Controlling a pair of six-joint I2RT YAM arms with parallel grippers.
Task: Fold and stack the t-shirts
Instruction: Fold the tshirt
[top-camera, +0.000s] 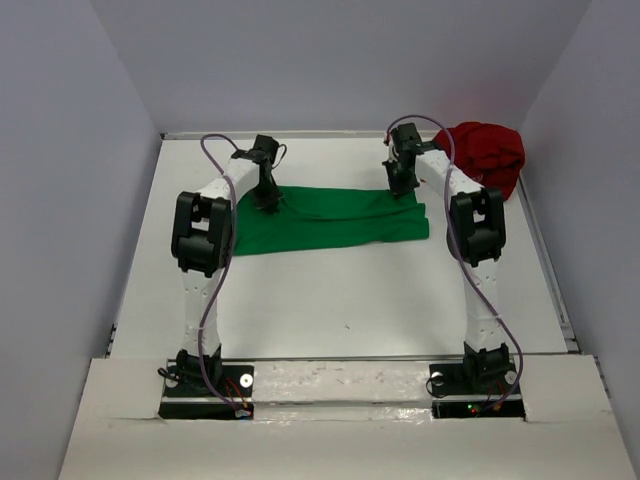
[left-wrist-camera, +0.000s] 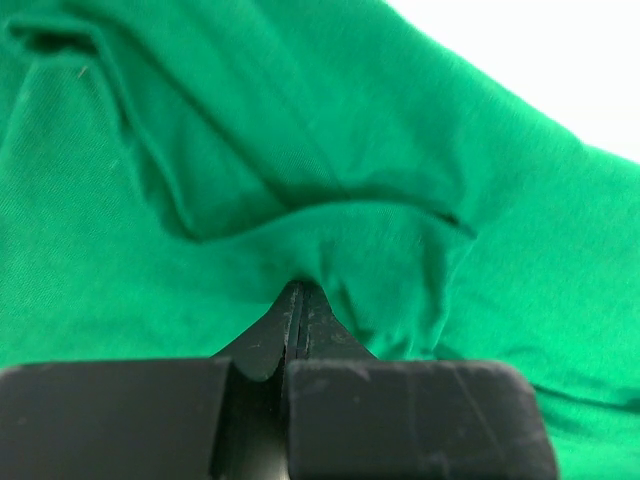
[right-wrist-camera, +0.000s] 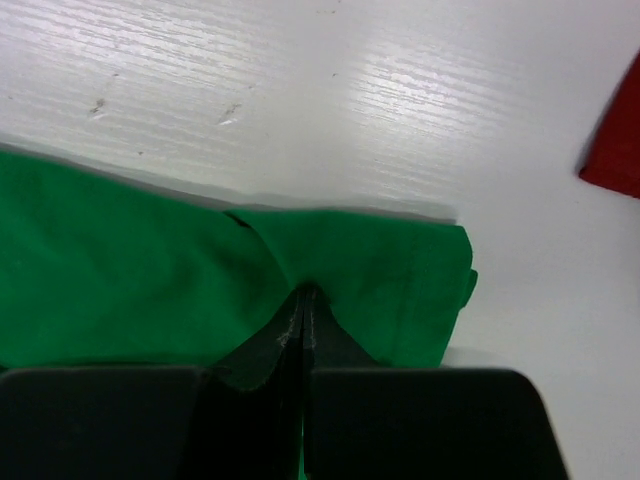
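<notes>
Overhead view, bottom of frame: both arms rise from the near edge of the table (top-camera: 340, 310), one at lower left and one at lower right.

Centre of frame: the green t-shirt (top-camera: 330, 220) lies on the table as a wide, low band running left to right. It is largely flat, with a layered edge at its right end.

Left gripper (top-camera: 267, 200): down on the far edge of the green t-shirt, towards its left end. In the left wrist view the fingers are clenched tight together with a pinch of green cloth caught at the tips; creases run out from that point.

Right gripper (top-camera: 400, 185): down on the far edge near the shirt's right corner. In the right wrist view it is likewise clenched on a puckered fold of green cloth, with bare white table beyond.

Upper right of frame: the red t-shirt (top-camera: 485, 155) sits bunched in a heap in the far right corner of the table, apart from the green one.
</notes>
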